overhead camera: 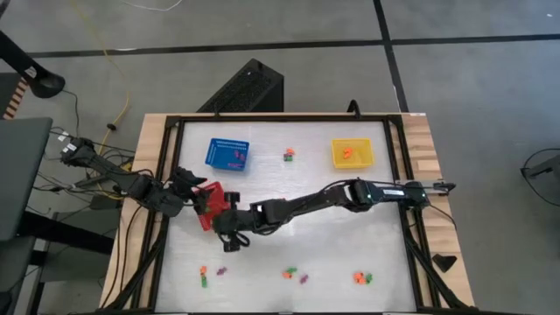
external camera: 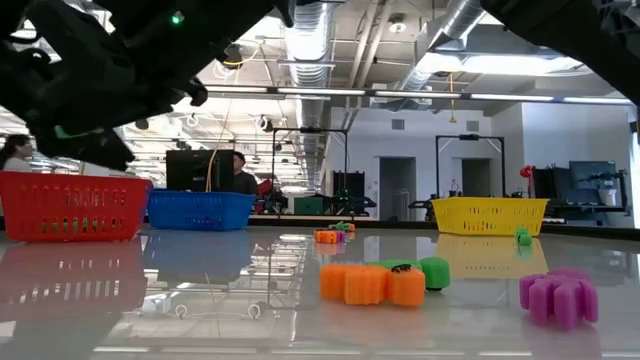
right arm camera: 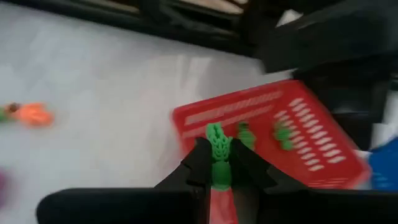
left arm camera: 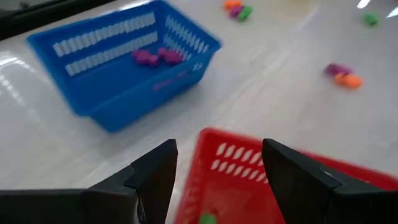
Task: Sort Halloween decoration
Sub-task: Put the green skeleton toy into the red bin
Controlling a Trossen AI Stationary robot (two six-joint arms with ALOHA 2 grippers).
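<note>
Where arms crowd, red basket (overhead camera: 208,203).

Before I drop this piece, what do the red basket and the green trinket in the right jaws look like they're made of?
Red slotted basket: looks like rigid moulded plastic, with even slots and a slight sheen. Small green ridged trinket, pinched in the right gripper: probably plastic or soft rubber, uniform bright colour, moulded bumps; the look leaves that open.

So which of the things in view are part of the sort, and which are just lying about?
Part of the job:
- green trinket held in the right gripper over the red basket
- loose orange, green and purple trinkets on the table
- blue basket, purple pieces inside
- yellow basket, orange pieces inside
- left gripper, open beside the red basket

Lying about:
- yellow cable on the floor
- black case behind the table
</note>
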